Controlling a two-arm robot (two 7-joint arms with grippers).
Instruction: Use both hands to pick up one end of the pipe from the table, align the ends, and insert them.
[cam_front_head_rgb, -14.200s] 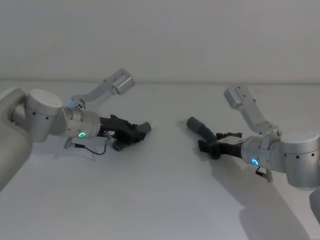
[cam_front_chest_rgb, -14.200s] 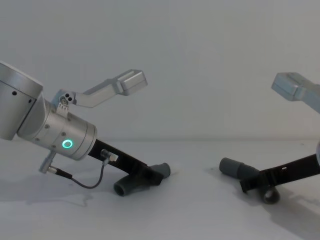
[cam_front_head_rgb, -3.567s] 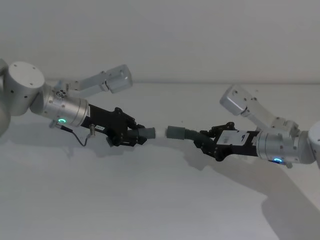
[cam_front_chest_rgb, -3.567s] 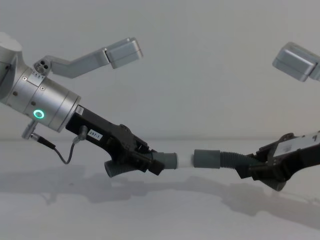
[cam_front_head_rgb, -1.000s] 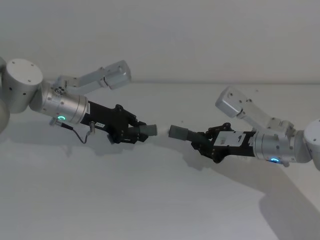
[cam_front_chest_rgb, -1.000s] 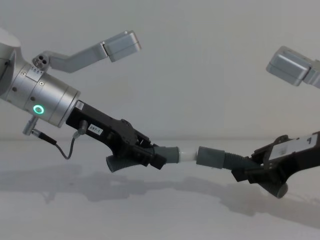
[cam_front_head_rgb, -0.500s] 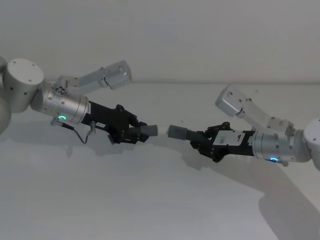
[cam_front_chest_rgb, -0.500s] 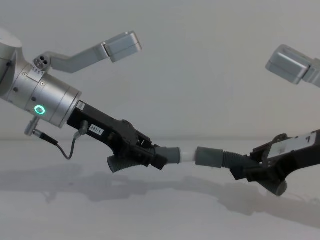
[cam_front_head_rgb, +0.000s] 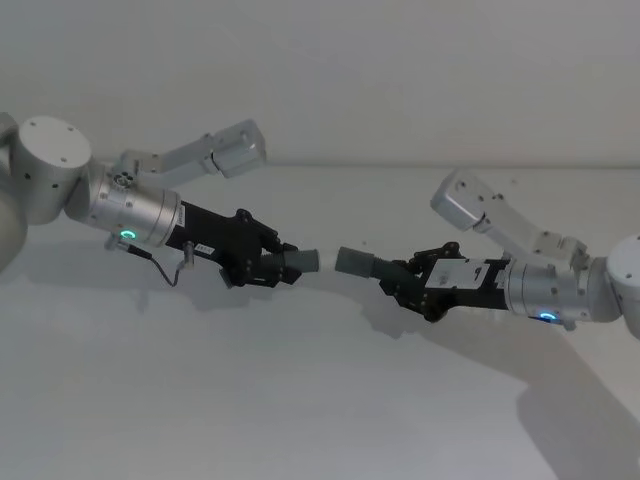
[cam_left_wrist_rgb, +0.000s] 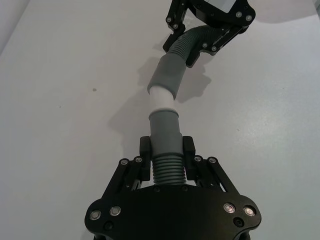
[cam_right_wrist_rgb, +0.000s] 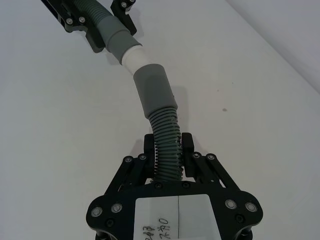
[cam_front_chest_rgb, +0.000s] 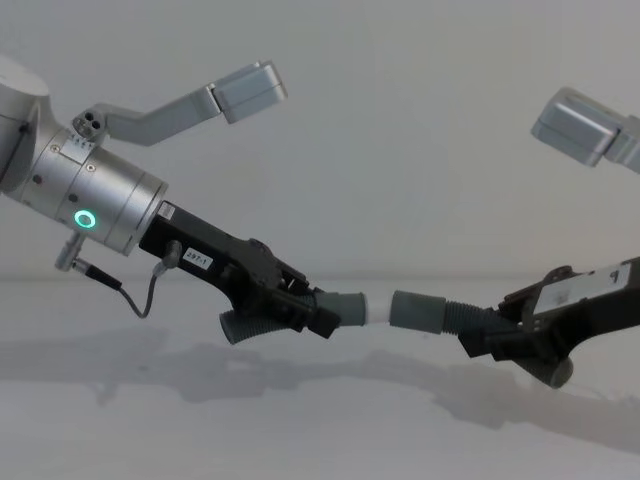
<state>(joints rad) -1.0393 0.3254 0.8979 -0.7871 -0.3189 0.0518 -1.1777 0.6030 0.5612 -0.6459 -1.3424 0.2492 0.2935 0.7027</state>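
My left gripper (cam_front_head_rgb: 268, 262) is clamped on the ribbed body of one hose piece (cam_left_wrist_rgb: 167, 162), holding it clear above the table (cam_front_head_rgb: 300, 400), with its fingers (cam_left_wrist_rgb: 144, 150) pressed against either side of the ribs just behind the smooth grey cuff (cam_left_wrist_rgb: 165, 129). From the head view this gripper sits at about 9 o'clock from the middle of the table and points toward 3 o'clock. My right gripper (cam_front_head_rgb: 405, 284) comes in from 3 o'clock, pointing toward 9 o'clock, and is closed on the ribbed body of the other hose piece (cam_right_wrist_rgb: 167, 150), which is also lifted off the table; its fingers (cam_right_wrist_rgb: 187, 145) squeeze the ribs a little way back from that piece's wider grey cuff (cam_right_wrist_rgb: 153, 90). The two cuffs face each other between my grippers, nearly in line. The narrow whitish tip (cam_left_wrist_rgb: 161, 99) of the left piece bridges the gap and reaches the mouth of the right cuff; in the wrist views it appears to sit just inside that mouth, but I cannot tell how far it goes in. In the chest view the pieces form a shallow line just above the table, the left cuff (cam_front_chest_rgb: 345, 306) and the right cuff (cam_front_chest_rgb: 417, 310) just beside each other with a sliver of the pale tip showing between them.
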